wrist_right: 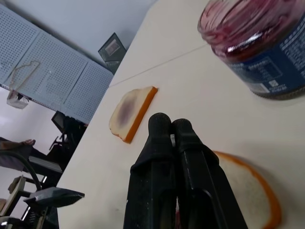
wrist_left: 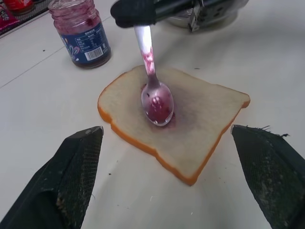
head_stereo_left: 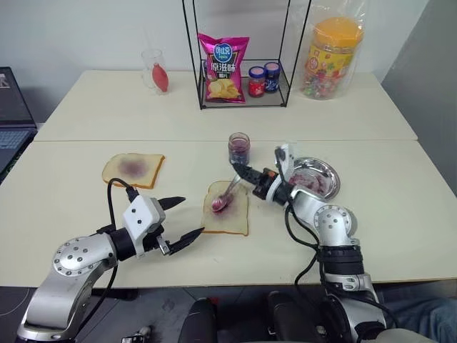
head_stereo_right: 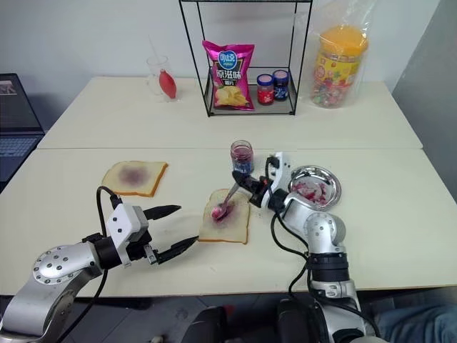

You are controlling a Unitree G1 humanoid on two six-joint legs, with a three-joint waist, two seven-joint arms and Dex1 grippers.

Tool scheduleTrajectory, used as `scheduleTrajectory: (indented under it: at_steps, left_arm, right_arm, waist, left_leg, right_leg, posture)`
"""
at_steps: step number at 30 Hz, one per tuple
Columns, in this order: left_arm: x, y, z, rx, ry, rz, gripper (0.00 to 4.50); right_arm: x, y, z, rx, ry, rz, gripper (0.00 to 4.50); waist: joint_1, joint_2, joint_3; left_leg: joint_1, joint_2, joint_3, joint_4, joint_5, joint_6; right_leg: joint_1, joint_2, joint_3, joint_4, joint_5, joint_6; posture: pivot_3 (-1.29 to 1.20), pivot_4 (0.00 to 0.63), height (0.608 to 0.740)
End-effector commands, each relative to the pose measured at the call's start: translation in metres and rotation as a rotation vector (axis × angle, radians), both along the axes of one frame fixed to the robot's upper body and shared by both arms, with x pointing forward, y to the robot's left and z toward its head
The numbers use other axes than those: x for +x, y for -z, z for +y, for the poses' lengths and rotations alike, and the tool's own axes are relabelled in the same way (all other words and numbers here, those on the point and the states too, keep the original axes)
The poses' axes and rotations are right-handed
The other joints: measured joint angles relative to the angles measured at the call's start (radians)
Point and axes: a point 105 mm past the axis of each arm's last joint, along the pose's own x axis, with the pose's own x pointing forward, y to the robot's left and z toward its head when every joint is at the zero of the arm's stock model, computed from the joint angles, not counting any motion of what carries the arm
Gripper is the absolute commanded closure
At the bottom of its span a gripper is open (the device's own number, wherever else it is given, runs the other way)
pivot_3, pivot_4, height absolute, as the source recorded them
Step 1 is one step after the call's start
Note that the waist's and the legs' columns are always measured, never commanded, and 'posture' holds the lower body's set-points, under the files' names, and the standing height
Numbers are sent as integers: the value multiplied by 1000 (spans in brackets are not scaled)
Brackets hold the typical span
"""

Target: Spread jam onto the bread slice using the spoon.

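The pale bread slice lies on the table in front of me. The silver spoon rests bowl-down on the slice's middle, its bowl smeared with red-purple jam. My right gripper is shut on the spoon's handle and reaches in from the right, just above the slice's far edge. The jam jar, clear glass with a dark blue label and no lid, stands just behind the slice. My left gripper hovers open at the slice's left edge, holding nothing, its fingers wide apart.
A browner slice with a purple stain lies to the left. A jam-smeared metal dish sits right of my right gripper. At the back stand a wire rack with a chip bag and two small jars, a candy tub and a glass.
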Motion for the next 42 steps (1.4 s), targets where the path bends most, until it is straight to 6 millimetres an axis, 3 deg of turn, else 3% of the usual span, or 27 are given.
scheduleTrajectory:
  at_steps: [1,4,13,15,21,28,32,38,42]
  left_arm:
    - [-1,-7,-5,-4,22,-32,0]
    - [-1,-7,-5,-2,23,-32,0]
    - [-1,-7,-7,-5,33,-37,0]
    - [-1,-7,-7,-5,32,-36,0]
    - [-1,-10,-7,-9,30,-44,0]
    - [-3,-39,-18,-20,136,-51,0]
    - [-10,-72,-58,-57,355,-60,0]
    - [-8,-78,-87,-71,447,-45,0]
    - [2,-75,-100,-51,450,-61,0]
  right_arm:
    - [1,-2,-7,-16,12,-33,4479]
    - [2,11,-25,-66,46,-9,4479]
    - [6,9,-59,-63,109,11,4479]
    - [8,0,-64,-43,123,-5,4479]
    - [-1,-51,-62,86,55,-128,4479]
    - [-5,-91,-85,147,102,-234,4479]
    - [1,-95,-137,84,301,-279,4479]
    - [3,-75,-192,42,496,-241,4479]
    - [5,-56,-211,-19,557,-211,4479]
  waist:
    - [0,0,0]
    - [2,0,0]
    - [5,0,0]
    - [5,0,0]
    - [2,0,0]
    - [1,0,0]
    - [17,0,0]
    - [12,0,0]
    - [4,0,0]
  left_leg:
    - [0,0,0,0,0,0]
    - [0,0,0,0,0,0]
    - [0,0,0,0,0,0]
    - [0,-1,0,0,0,0]
    - [0,0,0,0,0,0]
    - [0,0,0,0,0,0]
    - [-3,-1,-2,2,0,0]
    - [-3,-1,2,1,0,0]
    - [-2,0,2,0,0,0]
  right_leg:
    - [0,0,0,0,0,0]
    - [0,0,0,0,0,0]
    - [1,0,0,0,0,0]
    - [1,0,0,0,0,0]
    - [0,0,0,0,0,0]
    - [0,1,0,0,0,0]
    - [0,0,-2,-1,0,1]
    - [0,0,1,-2,0,1]
    - [-1,1,2,-1,0,1]
  posture:
    - [0,150,740]
    - [0,150,740]
    - [0,150,740]
    - [0,150,740]
    - [0,150,740]
    - [0,150,740]
    - [0,150,740]
    - [0,150,740]
    - [0,150,740]
